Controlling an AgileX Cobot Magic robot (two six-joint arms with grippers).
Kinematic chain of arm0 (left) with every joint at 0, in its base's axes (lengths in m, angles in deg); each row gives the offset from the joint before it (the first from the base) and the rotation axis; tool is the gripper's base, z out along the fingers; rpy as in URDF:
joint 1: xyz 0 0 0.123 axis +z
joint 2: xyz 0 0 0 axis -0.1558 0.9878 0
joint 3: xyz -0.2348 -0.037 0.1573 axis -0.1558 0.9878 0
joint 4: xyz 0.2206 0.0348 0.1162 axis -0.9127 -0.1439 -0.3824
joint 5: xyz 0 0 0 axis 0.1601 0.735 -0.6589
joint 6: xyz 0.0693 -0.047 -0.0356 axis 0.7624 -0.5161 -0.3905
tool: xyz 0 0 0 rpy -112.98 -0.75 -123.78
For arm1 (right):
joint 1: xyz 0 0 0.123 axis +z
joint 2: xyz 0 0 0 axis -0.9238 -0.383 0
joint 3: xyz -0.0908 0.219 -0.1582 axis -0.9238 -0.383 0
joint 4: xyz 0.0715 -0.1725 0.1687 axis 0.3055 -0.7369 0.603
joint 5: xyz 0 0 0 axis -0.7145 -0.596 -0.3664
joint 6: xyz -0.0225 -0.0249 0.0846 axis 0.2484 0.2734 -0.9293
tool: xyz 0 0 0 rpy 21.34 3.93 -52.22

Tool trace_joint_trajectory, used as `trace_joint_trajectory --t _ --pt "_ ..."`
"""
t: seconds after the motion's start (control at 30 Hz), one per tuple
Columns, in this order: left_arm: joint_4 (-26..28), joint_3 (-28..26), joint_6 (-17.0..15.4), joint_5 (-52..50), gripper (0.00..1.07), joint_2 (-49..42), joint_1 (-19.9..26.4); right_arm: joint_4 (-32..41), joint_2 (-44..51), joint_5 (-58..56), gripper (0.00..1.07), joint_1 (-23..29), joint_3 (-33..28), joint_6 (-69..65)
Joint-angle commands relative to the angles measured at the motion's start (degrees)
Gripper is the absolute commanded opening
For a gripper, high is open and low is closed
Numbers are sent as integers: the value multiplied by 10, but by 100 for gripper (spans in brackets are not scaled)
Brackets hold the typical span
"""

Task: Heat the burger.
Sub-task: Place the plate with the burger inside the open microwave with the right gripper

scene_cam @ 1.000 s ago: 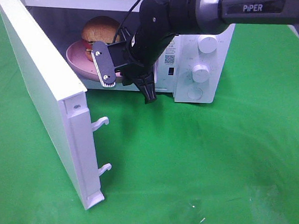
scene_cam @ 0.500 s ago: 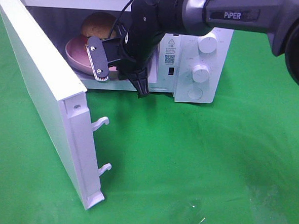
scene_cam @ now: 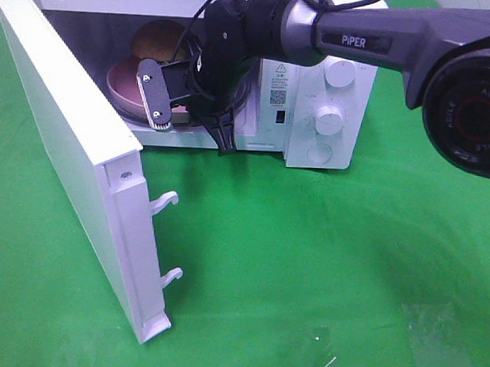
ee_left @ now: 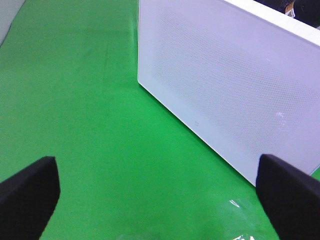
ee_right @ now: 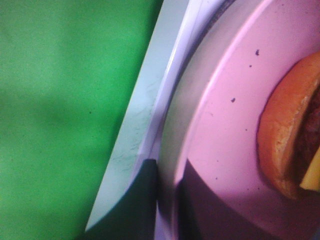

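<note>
The burger (scene_cam: 156, 38) with its golden-brown bun sits on a pink plate (scene_cam: 122, 83) inside the open microwave (scene_cam: 313, 88). My right gripper (scene_cam: 162, 116) is shut on the plate's near rim at the cavity mouth. In the right wrist view the gripper (ee_right: 167, 175) pinches the rim of the plate (ee_right: 225, 125), and the burger (ee_right: 285, 145) shows its bun and a bit of yellow cheese. My left gripper (ee_left: 160, 200) is open and holds nothing, facing the outside of the microwave door (ee_left: 225, 85). It is out of the high view.
The microwave door (scene_cam: 73, 140) stands swung wide open toward the front left, with two latch hooks (scene_cam: 167, 199) on its edge. Two knobs (scene_cam: 341, 73) are on the control panel at the right. Green cloth (scene_cam: 348, 265) covers the table.
My right gripper has carried the plate and burger leftward and deeper into the microwave cavity. The left gripper has stayed open.
</note>
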State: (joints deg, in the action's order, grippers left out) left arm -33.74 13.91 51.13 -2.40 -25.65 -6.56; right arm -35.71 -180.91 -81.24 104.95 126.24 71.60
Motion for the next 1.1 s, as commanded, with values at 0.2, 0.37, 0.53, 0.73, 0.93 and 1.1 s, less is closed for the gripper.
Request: trace_joint_trajectory --t 0.2,0.37,0.53,0.73,0.93,1.1 --pt "-15 0 -2 -2 100 -1 -4 -6 -6 38 8 -3 15 -4" --pt "-24 0 -2 -1 100 -1 -4 -5 -9 46 18 -3 15 -26" --pt "-24 0 -2 -1 100 -1 -4 -5 -9 45 33 -3 15 -34" --pt "-24 0 -2 -1 100 -1 -4 6 -9 44 38 -3 15 -39" --pt "-24 0 -2 -1 100 -1 -4 9 -8 36 38 -3 15 -64" --pt "-24 0 -2 -1 100 -1 -4 10 -5 29 41 -3 15 -64"
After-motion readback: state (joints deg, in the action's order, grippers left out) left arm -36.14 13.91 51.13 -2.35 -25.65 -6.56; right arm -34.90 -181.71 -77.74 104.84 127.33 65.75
